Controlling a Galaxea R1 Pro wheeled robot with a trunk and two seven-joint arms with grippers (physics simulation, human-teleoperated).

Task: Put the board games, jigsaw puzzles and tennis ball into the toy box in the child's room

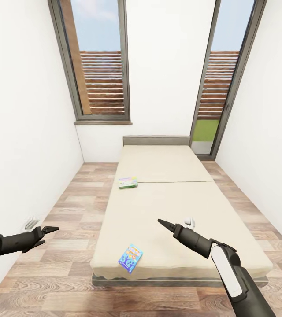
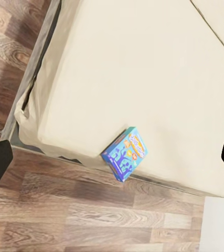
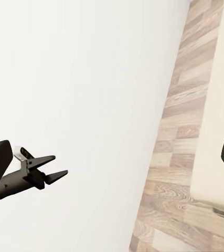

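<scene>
Board games lie on the bed (image 1: 172,207): blue box (image 1: 130,258) at its foot edge, green-white box (image 1: 128,182) mid-mattress; left gripper (image 1: 48,229) wide open, right gripper (image 1: 164,224) also wide open

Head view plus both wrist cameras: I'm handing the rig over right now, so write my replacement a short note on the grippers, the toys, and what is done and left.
Left gripper: empty, hanging over the floor left of the bed; it is open.
Right gripper: empty, over the mattress; jaws also open.
Blue board game: near the bed's foot edge, close to the left corner.
Green-and-white board game: mid-bed, by the left edge.
Done: nothing picked up from the bed yet.
Left: collect both games, then carry them to the toy box.
</scene>
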